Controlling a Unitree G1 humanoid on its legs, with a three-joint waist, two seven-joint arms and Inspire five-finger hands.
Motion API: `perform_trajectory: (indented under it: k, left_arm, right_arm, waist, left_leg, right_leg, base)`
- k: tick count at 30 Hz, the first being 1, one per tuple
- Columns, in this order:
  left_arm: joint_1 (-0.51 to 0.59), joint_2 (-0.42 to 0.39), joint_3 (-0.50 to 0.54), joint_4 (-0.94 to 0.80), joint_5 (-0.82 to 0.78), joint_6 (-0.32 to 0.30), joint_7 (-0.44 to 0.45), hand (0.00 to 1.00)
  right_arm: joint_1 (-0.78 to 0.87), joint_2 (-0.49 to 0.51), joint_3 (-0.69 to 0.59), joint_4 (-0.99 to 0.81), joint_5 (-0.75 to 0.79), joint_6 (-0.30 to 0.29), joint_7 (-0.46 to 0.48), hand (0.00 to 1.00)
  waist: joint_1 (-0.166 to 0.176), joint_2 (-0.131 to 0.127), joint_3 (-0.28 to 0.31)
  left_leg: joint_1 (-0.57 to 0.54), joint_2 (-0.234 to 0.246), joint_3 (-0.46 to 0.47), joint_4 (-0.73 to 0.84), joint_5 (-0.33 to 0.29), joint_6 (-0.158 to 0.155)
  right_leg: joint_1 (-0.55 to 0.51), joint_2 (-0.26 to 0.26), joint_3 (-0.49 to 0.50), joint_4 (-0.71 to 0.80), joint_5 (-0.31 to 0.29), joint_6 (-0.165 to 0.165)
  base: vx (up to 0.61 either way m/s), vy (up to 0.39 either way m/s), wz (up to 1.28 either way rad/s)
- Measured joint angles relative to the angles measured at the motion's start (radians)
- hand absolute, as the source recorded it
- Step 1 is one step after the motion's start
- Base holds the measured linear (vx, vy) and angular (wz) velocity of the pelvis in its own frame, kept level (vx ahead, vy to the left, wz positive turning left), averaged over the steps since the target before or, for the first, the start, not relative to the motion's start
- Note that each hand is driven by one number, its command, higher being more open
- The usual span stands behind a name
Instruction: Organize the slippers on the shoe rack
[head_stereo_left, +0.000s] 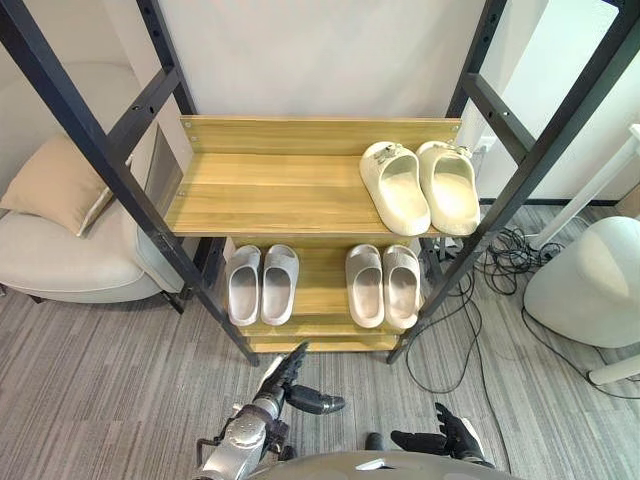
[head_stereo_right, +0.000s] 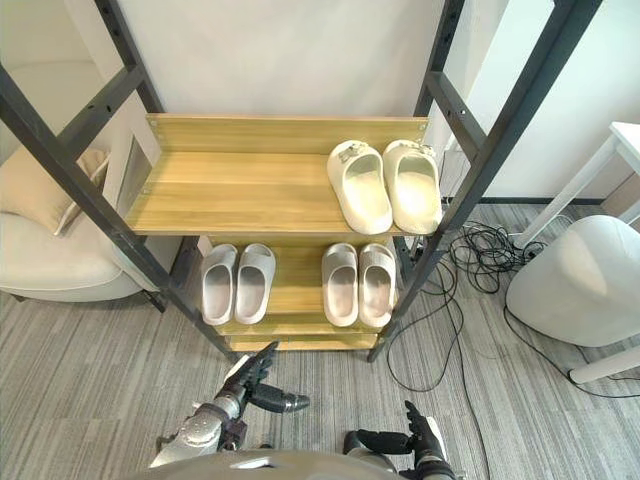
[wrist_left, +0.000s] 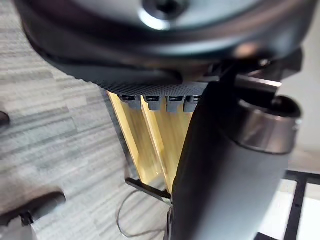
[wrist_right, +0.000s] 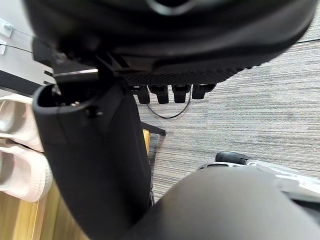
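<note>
The shoe rack (head_stereo_left: 270, 190) has a black metal frame and three wooden shelves. A cream pair of slippers (head_stereo_left: 420, 185) stands at the right of the upper shelf. On the middle shelf, a light grey pair (head_stereo_left: 262, 283) sits at the left and a beige pair (head_stereo_left: 384, 285) at the right. My left hand (head_stereo_left: 283, 378) hovers low over the carpet in front of the rack, fingers straight, thumb out, holding nothing. My right hand (head_stereo_left: 450, 435) hangs lower right, open and empty. In the right wrist view the beige slippers (wrist_right: 20, 150) show past the thumb.
A pale armchair (head_stereo_left: 60, 260) with a tan cushion (head_stereo_left: 55, 185) stands left of the rack. A white rounded seat (head_stereo_left: 590, 280) and a white table leg (head_stereo_left: 590, 195) are at the right. Black cables (head_stereo_left: 470, 300) trail on the grey carpet beside the rack's right post.
</note>
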Motion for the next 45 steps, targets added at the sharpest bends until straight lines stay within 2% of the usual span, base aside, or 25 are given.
perform_trajectory:
  k: [6, 9, 19, 21, 23, 24, 26, 27, 29, 30, 32, 36, 37, 38, 39, 41, 42, 44, 45]
  left_arm:
    - [0.007, -0.034, 0.106, 0.151, 0.110, 0.002, 0.068, 1.00]
    - [0.012, -0.054, 0.172, 0.190, 0.109, 0.002, 0.099, 1.00]
    - [-0.001, -0.091, 0.279, 0.252, 0.107, 0.001, 0.122, 1.00]
    - [-0.014, -0.099, 0.289, 0.266, 0.107, 0.001, 0.127, 1.00]
    - [-0.026, -0.101, 0.289, 0.268, 0.107, 0.001, 0.128, 1.00]
    - [-0.039, -0.100, 0.289, 0.276, 0.107, 0.002, 0.128, 1.00]
    - [-0.052, -0.098, 0.291, 0.284, 0.107, 0.004, 0.131, 1.00]
    - [-0.056, -0.099, 0.293, 0.284, 0.107, 0.004, 0.132, 1.00]
    - [-0.068, -0.104, 0.304, 0.284, 0.106, 0.004, 0.138, 1.00]
    - [-0.075, -0.109, 0.315, 0.282, 0.105, 0.005, 0.138, 1.00]
    - [-0.082, -0.111, 0.317, 0.279, 0.105, 0.002, 0.145, 1.00]
    - [-0.107, -0.134, 0.316, 0.279, 0.096, 0.002, 0.151, 1.00]
    - [-0.111, -0.146, 0.315, 0.277, 0.081, 0.001, 0.154, 1.00]
    - [-0.113, -0.144, 0.312, 0.276, 0.078, -0.001, 0.155, 1.00]
    - [-0.126, -0.142, 0.313, 0.276, 0.076, -0.002, 0.155, 1.00]
    - [-0.133, -0.146, 0.313, 0.276, 0.078, -0.003, 0.155, 1.00]
    - [-0.132, -0.150, 0.305, 0.276, 0.081, -0.007, 0.154, 1.00]
    - [-0.130, -0.161, 0.299, 0.276, 0.088, -0.015, 0.154, 1.00]
    - [-0.130, -0.169, 0.280, 0.276, 0.090, -0.017, 0.152, 1.00]
  right_arm:
    - [-0.008, 0.008, -0.010, 0.010, 0.000, 0.000, -0.003, 1.00]
    - [-0.017, 0.011, -0.019, 0.029, 0.000, -0.001, -0.006, 1.00]
    - [-0.050, 0.012, -0.028, 0.077, 0.000, 0.000, -0.007, 1.00]
    - [-0.060, 0.010, -0.027, 0.079, 0.000, 0.000, -0.007, 1.00]
    - [-0.080, 0.009, -0.027, 0.079, 0.000, 0.000, -0.008, 1.00]
    - [-0.092, 0.013, -0.027, 0.079, 0.000, 0.000, -0.009, 1.00]
    - [-0.099, 0.014, -0.026, 0.087, 0.000, 0.001, -0.009, 1.00]
    - [-0.099, 0.014, -0.026, 0.087, 0.000, 0.000, -0.009, 1.00]
    - [-0.100, 0.017, -0.023, 0.087, 0.000, 0.000, -0.008, 1.00]
    - [-0.104, 0.010, -0.018, 0.086, 0.000, 0.000, -0.006, 1.00]
    - [-0.133, 0.002, -0.014, 0.086, 0.001, 0.000, -0.007, 1.00]
    - [-0.191, 0.000, -0.012, 0.070, 0.001, -0.002, -0.016, 1.00]
    - [-0.220, 0.009, 0.002, 0.075, 0.001, -0.001, -0.023, 1.00]
    - [-0.225, 0.023, 0.003, 0.072, 0.001, -0.001, -0.024, 1.00]
    - [-0.229, 0.051, -0.003, 0.057, 0.001, -0.005, -0.024, 1.00]
    - [-0.225, 0.061, -0.010, 0.046, 0.000, -0.003, -0.025, 1.00]
    - [-0.214, 0.073, -0.011, 0.044, 0.000, -0.003, -0.024, 1.00]
    - [-0.203, 0.081, -0.015, 0.044, 0.000, -0.003, -0.024, 1.00]
    - [-0.200, 0.080, -0.025, 0.045, 0.000, -0.001, -0.022, 1.00]
  waist:
    - [0.002, -0.007, 0.010]
    - [0.004, -0.006, 0.011]
    - [0.010, -0.002, 0.029]
    - [0.012, 0.002, 0.046]
    - [0.012, -0.001, 0.059]
    - [0.015, -0.009, 0.066]
    - [0.028, -0.013, 0.071]
    - [0.028, -0.013, 0.071]
    - [0.031, -0.023, 0.072]
    - [0.039, -0.025, 0.071]
    - [0.067, -0.009, 0.080]
    - [0.058, 0.035, 0.113]
    - [0.061, 0.042, 0.122]
    - [0.057, 0.037, 0.122]
    - [0.056, 0.028, 0.124]
    - [0.054, 0.021, 0.128]
    - [0.049, 0.014, 0.131]
    - [0.044, 0.011, 0.127]
    - [0.034, 0.019, 0.122]
  left_leg:
    - [0.006, 0.000, 0.001, 0.000, -0.004, -0.002]
    - [0.006, 0.000, 0.001, 0.000, -0.006, -0.003]
    - [0.019, 0.001, 0.032, 0.003, -0.013, -0.001]
    - [0.016, 0.003, 0.037, 0.022, -0.026, -0.003]
    - [-0.014, 0.002, 0.023, 0.056, -0.036, 0.001]
    - [-0.036, -0.006, -0.002, 0.077, -0.038, 0.004]
    - [-0.066, -0.013, -0.050, 0.096, -0.040, 0.004]
    - [-0.077, -0.014, -0.069, 0.103, -0.040, 0.004]
    - [-0.119, -0.027, -0.149, 0.130, -0.036, -0.004]
    - [-0.136, -0.025, -0.167, 0.137, -0.032, -0.009]
    - [-0.181, -0.009, -0.201, 0.139, -0.016, -0.026]
    - [-0.274, 0.018, -0.312, 0.131, 0.043, -0.063]
    - [-0.291, 0.022, -0.306, 0.097, 0.116, -0.070]
    - [-0.290, 0.019, -0.292, 0.052, 0.167, -0.068]
    - [-0.324, 0.013, -0.197, 0.101, 0.165, -0.047]
    - [-0.346, 0.013, -0.081, 0.250, 0.064, -0.018]
    - [-0.308, 0.016, 0.004, 0.332, -0.016, -0.009]
    - [-0.262, 0.041, 0.108, 0.383, -0.080, -0.009]
    - [-0.226, 0.074, 0.194, 0.409, -0.117, -0.012]
  right_leg:
    - [0.005, 0.000, 0.001, 0.000, -0.002, 0.001]
    - [0.005, 0.000, 0.002, 0.000, -0.003, 0.001]
    - [0.004, 0.004, 0.034, 0.005, -0.003, 0.002]
    - [-0.010, 0.002, 0.040, 0.042, -0.020, -0.001]
    - [-0.082, -0.010, 0.042, 0.184, -0.092, 0.000]
    - [-0.128, -0.028, 0.035, 0.286, -0.146, 0.001]
    - [-0.149, -0.042, 0.035, 0.357, -0.191, 0.005]
    - [-0.149, -0.042, 0.042, 0.367, -0.201, 0.009]
    - [-0.151, -0.037, 0.126, 0.396, -0.252, 0.013]
    - [-0.162, -0.031, 0.115, 0.402, -0.256, 0.008]
    - [-0.190, -0.012, 0.093, 0.406, -0.261, -0.009]
    - [-0.232, 0.016, -0.024, 0.400, -0.259, -0.052]
    - [-0.235, 0.018, -0.066, 0.395, -0.254, -0.069]
    - [-0.234, 0.003, -0.092, 0.373, -0.242, -0.089]
    - [-0.229, -0.015, -0.147, 0.340, -0.228, -0.102]
    - [-0.205, -0.030, -0.197, 0.323, -0.220, -0.106]
    - [-0.168, -0.047, -0.245, 0.304, -0.218, -0.105]
    - [-0.146, -0.060, -0.298, 0.289, -0.215, -0.101]
    - [-0.133, -0.065, -0.343, 0.279, -0.210, -0.093]
  base:
    - [0.00, 0.000, 0.00]
    - [0.00, 0.000, 0.00]
    - [-0.01, 0.001, -0.08]
    - [-0.01, -0.001, -0.09]
    - [-0.02, -0.015, 0.21]
    - [-0.01, -0.024, 0.41]
    - [-0.01, -0.052, 0.68]
    - [-0.02, -0.097, 0.99]
    - [-0.02, -0.127, 1.05]
    - [-0.03, -0.114, 0.73]
    - [-0.04, -0.148, 0.54]
    - [-0.04, -0.154, 0.85]
    - [-0.05, -0.149, 0.90]
    - [-0.07, -0.128, 1.16]
    - [-0.07, -0.089, 0.97]
    - [-0.03, -0.083, 0.99]
    - [-0.01, -0.060, 1.05]
    - [-0.01, -0.004, 0.94]
    - [0.01, 0.086, 1.26]
